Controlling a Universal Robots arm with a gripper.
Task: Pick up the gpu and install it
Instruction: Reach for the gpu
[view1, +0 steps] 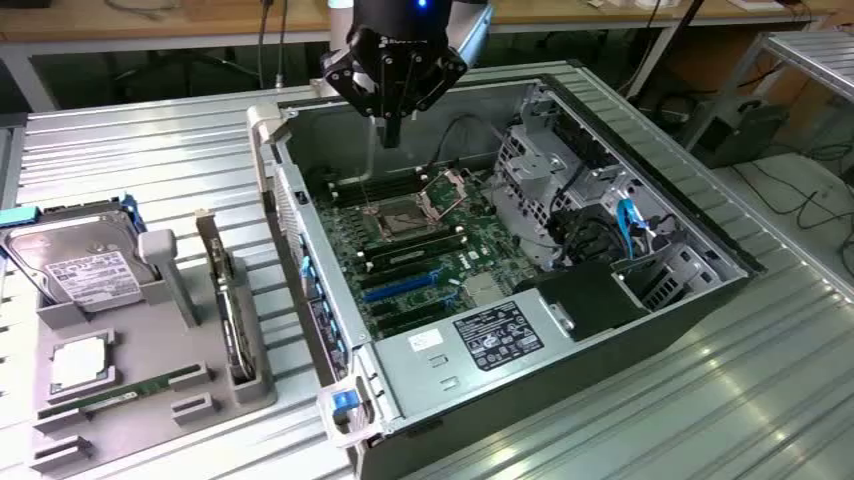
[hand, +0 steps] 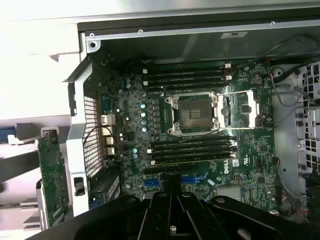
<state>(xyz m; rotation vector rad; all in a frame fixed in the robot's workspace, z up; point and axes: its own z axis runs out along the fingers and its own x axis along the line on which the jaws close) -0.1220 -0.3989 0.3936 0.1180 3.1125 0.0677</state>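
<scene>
Ribbed metal counter (view1: 134, 150) carries an open computer case (view1: 634, 135) and a grey tray (view1: 160, 350). Your pincer (view1: 390, 138) hangs shut and empty over the motherboard (view1: 427, 250). The gpu (view1: 230, 310) stands on edge in the tray, well apart from the pincer, outside the case wall. Expect a light, stiff but fragile card. Pinch it across its thickness at the bare upper edge, clear of bracket and connector.

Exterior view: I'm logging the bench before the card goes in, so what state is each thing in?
Computer case, on its side, panel off.
Processor socket, cover flipped open.
Gpu, standing on edge in the grey holder, untouched.
Hard drive, upright in the holder.
End effector, shut, empty, above the case.
</scene>
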